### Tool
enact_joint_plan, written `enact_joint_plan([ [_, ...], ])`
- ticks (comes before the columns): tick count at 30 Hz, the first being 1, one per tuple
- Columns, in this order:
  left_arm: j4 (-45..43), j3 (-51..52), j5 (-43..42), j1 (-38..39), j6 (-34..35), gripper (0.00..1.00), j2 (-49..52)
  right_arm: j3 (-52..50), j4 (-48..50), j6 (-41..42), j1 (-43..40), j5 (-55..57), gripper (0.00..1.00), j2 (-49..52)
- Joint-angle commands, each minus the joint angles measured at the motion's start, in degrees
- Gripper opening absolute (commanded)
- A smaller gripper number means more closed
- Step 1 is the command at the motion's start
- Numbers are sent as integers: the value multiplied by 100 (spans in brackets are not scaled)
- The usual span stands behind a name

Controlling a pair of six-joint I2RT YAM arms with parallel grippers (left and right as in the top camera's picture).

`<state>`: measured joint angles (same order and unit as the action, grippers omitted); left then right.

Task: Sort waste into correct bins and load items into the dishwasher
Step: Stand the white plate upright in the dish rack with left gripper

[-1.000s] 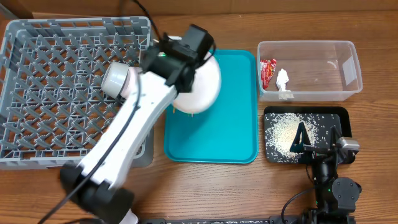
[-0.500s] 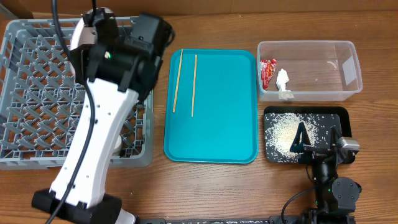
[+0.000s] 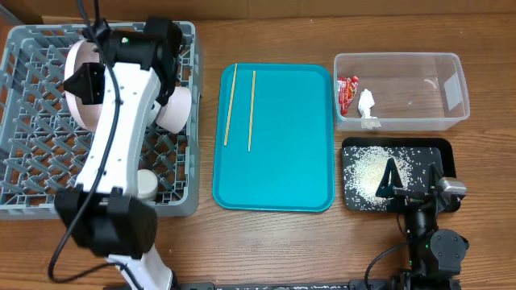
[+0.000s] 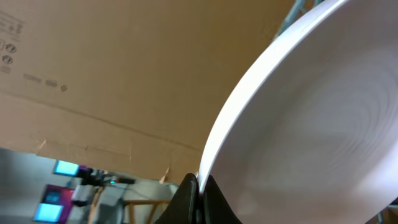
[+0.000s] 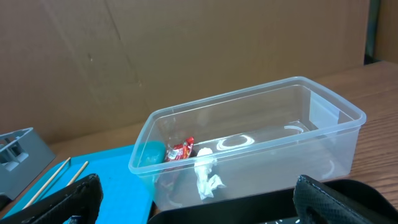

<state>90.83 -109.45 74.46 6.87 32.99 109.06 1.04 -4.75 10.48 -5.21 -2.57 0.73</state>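
The plate [image 3: 75, 58] had left the teal tray [image 3: 282, 153] for the dish rack [image 3: 24, 36] at ten o'clock, left jaws pinching its rim. Only the chopsticks [image 3: 251, 109] remained; right jaws sat wide.

The left arm [image 3: 121, 161] is reaching from its base at the near left toward the far left, its white links stretching almost straight and its dark wrist turning leftward at the top. The left gripper [image 4: 198, 190] is pinching the rim of the white plate [image 4: 311, 124] between its closed dark fingers [image 4: 185, 200], holding it on edge. The right arm [image 3: 431, 242] is sitting folded low at the near right, and the right gripper [image 5: 198, 186] is pointing far with its fingers spreading wide apart.
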Motion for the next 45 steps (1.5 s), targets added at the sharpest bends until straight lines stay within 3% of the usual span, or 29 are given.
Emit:
enact_joint_plan([
  [1, -90, 66, 269, -94, 197, 4, 492, -57, 17, -7, -17, 33, 100, -57],
  [9, -302, 66, 385, -188, 173, 7, 1169, -57, 17, -4, -17, 33, 100, -57],
  [11, -308, 66, 396, -186, 177, 27, 1224, -57, 17, -7, -17, 33, 100, -57],
  [12, -328, 63, 393, -173, 179, 47, 1222, -57, 17, -7, -17, 33, 100, -57],
  [14, -321, 46, 398, -138, 177, 74, 1185, -57, 17, -4, -17, 33, 100, -57],
  [15, -323, 26, 391, -111, 177, 93, 1152, -57, 17, -4, -17, 33, 100, -57],
  [18, -326, -42, 273, 42, 177, 100, 986, -57, 17, -4, -17, 33, 100, -57],
  [24, -356, -367, -688, 651, 166, 100, 334, -57, 17, -4, -17, 33, 100, -57],
  [30, -673, -866, -2446, 1582, -855, 100, -177, -57, 17, -7, -17, 31, 100, -57],
  [34, -778, -892, -3373, 2149, -1034, 100, -260, -57, 17, -4, -17, 31, 100, -57],
  [37, -1102, -887, -4391, 2413, -1034, 100, -243, -57, 17, -7, -17, 31, 100, -57],
  [38, -1228, -883, -5115, 2490, -1029, 100, -221, -57, 17, -4, -17, 33, 100, -57],
  [41, -1552, -796, -6207, 2496, -800, 92, -105, -57, 17, -7, -17, 33, 100, -57],
  [45, -2046, -549, -6507, 2459, -575, 82, 203, -57, 17, -7, -17, 31, 100, -55],
])
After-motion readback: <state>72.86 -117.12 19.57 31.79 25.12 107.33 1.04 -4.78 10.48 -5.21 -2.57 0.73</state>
